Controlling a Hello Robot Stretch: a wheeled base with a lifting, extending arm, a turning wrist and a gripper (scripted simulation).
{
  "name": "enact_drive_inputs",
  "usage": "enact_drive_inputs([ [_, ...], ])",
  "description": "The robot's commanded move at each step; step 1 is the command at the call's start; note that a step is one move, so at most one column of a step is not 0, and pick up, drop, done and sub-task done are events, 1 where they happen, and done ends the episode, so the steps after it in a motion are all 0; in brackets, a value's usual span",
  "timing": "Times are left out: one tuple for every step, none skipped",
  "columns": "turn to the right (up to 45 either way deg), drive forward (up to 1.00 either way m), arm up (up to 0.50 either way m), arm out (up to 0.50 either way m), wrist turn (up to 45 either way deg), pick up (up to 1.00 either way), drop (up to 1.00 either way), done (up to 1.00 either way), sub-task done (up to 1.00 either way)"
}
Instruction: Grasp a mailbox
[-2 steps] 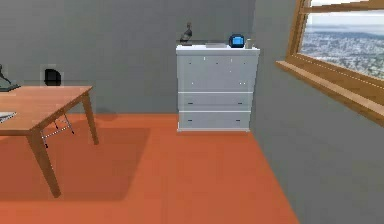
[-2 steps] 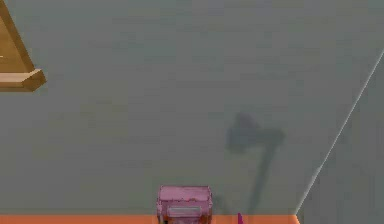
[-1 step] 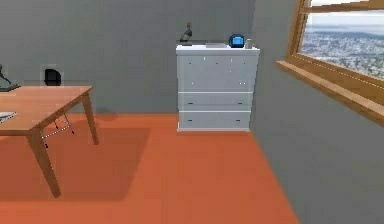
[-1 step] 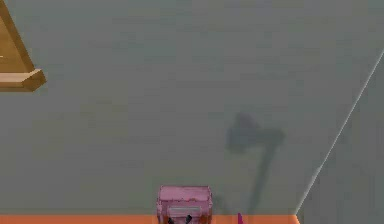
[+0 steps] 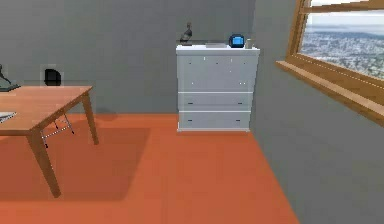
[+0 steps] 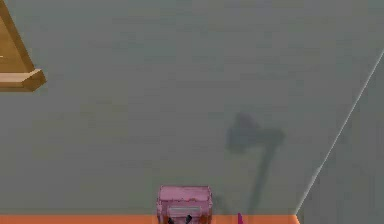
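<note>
Forward view, left to right. We note a brown wooden desk with slanted legs on the orange-red floor. A small dark object sits on it at the view's left edge; we cannot make out what it is. A black chair back shows just behind the desk, against the grey wall.

Near the middle, a white chest of drawers stands against the same wall. On its top we log a small dark statuette at the left end and a round blue-and-black object toward the right end, well apart from each other. At the right, a wooden-framed window looks onto a cityscape.

Arm side view, left to right. A wooden window sill juts in at the upper left. At the bottom edge, near the middle, a pink box-shaped object stands on the floor, close against the grey wall. We cannot tell whether it is the mailbox.

End effector state: we cannot tell.
</note>
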Motion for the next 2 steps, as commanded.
enact_drive_inputs([
  [0.0, 0.00, 0.10, 0.00, 0.0, 0.00, 0.00, 0.00, 0.00],
  [0.0, 0.00, 0.00, 0.00, 0.0, 0.00, 0.00, 1.00, 0.00],
])
